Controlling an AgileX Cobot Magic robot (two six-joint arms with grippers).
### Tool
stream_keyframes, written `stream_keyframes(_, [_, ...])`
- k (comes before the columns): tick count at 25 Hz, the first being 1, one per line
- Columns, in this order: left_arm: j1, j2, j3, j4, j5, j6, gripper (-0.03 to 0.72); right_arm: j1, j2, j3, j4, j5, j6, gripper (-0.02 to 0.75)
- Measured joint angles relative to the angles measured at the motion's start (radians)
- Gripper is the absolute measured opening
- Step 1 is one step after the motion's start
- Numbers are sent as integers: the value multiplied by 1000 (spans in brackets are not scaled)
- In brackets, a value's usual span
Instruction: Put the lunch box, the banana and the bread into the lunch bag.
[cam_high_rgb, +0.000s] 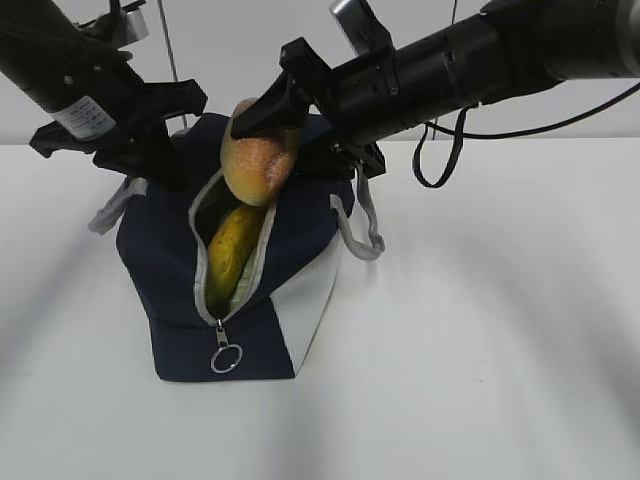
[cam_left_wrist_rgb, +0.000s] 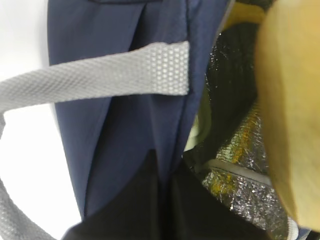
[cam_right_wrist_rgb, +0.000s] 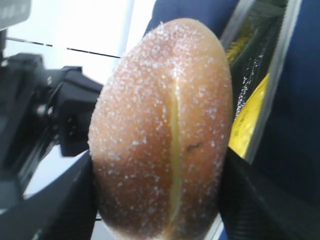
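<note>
The right gripper (cam_high_rgb: 262, 130) grasped the bread (cam_high_rgb: 258, 160) just above the lunch bag (cam_high_rgb: 250, 270)'s open zipper slot, roll's long axis pointing down toward the banana (cam_high_rgb: 228, 255) inside, while the clenched left gripper (cam_high_rgb: 160, 165) pinched the bag's edge.

Black tubular arms (cam_high_rgb: 470, 55), white label (cam_high_rgb: 85, 118), looping black cable (cam_high_rgb: 440, 160)
</note>
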Motion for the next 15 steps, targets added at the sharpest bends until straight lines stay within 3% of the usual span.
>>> stream_keyframes(6, [0, 0, 0, 0, 0, 0, -3, 0, 69, -13, 2, -18, 0, 494])
stream_keyframes(11, [0, 0, 0, 0, 0, 0, -3, 0, 101, -13, -4, 12, 0, 638])
stream_keyframes(15, [0, 0, 0, 0, 0, 0, -3, 0, 101, -13, -4, 33, 0, 650])
